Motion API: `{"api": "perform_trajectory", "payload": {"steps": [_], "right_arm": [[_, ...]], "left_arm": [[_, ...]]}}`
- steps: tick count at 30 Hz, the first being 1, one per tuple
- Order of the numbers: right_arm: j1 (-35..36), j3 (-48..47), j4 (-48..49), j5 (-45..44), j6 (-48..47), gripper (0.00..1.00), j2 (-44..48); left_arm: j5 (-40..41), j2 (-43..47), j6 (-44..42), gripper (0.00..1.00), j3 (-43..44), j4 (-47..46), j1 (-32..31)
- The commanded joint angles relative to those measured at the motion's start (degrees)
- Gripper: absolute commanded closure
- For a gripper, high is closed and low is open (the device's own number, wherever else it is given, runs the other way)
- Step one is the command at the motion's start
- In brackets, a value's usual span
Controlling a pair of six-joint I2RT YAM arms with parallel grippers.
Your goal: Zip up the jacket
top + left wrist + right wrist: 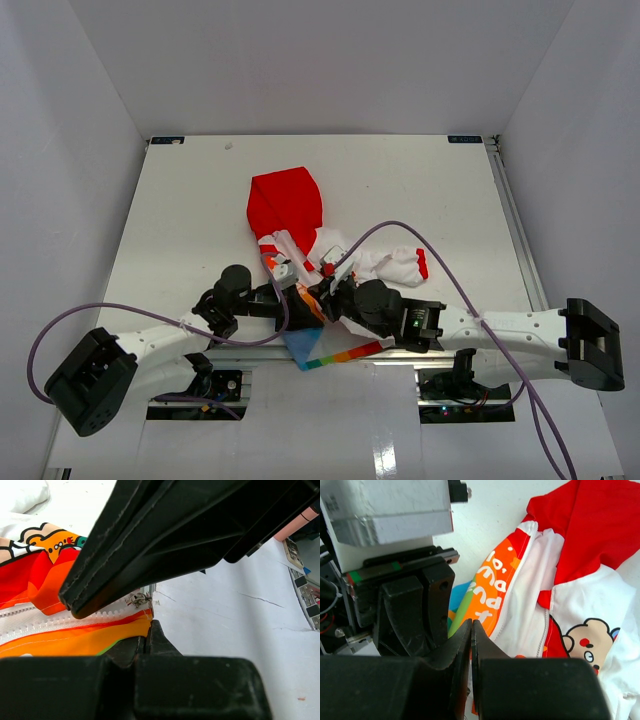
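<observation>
Jacket [290, 205] hem at table [180, 220] near edge.

Soft cloth jacket [285, 205] on smooth matt table [180, 220].

Left claw [149, 633] was clamped tight on the orange edge of the jacket [65, 641], zipper slider [139, 599] just above, white desk [240, 615] alongside.

Both arms reach from the frame's lower corners toward its centre, where the left gripper [293, 292] and right gripper [332, 290] sit close together, jaws closed.
</observation>
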State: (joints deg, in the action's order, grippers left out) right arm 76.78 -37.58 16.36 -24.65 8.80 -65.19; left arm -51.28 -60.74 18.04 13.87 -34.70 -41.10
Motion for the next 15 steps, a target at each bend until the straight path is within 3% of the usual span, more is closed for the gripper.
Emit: {"api": "perform_trajectory", "payload": {"steps": [1,12,14,15], "right_arm": [[-0.66,0.29,6.38,1.20,-0.12,0.92,0.77],[-1.67,1.33,2.62,-2.91,0.84,0.92,4.10],[-1.69,0.31,-2.88,-2.00,-1.10,0.88,5.41],[-1.64,0.09,-5.48,-2.27,-2.49,0.80,5.98]], "left_arm": [[-1.69,-0.19,-0.55,1.00,0.99,-0.78,-0.29],[-0.28,1.23,-0.51,1.00,0.90,0.25,-0.25],[-0.27,2.19,0.75,1.00,0.26,-1.18,-0.29],[-0.14,2.39,1.25,1.00,0.20,-1.52,-0.29]]}}
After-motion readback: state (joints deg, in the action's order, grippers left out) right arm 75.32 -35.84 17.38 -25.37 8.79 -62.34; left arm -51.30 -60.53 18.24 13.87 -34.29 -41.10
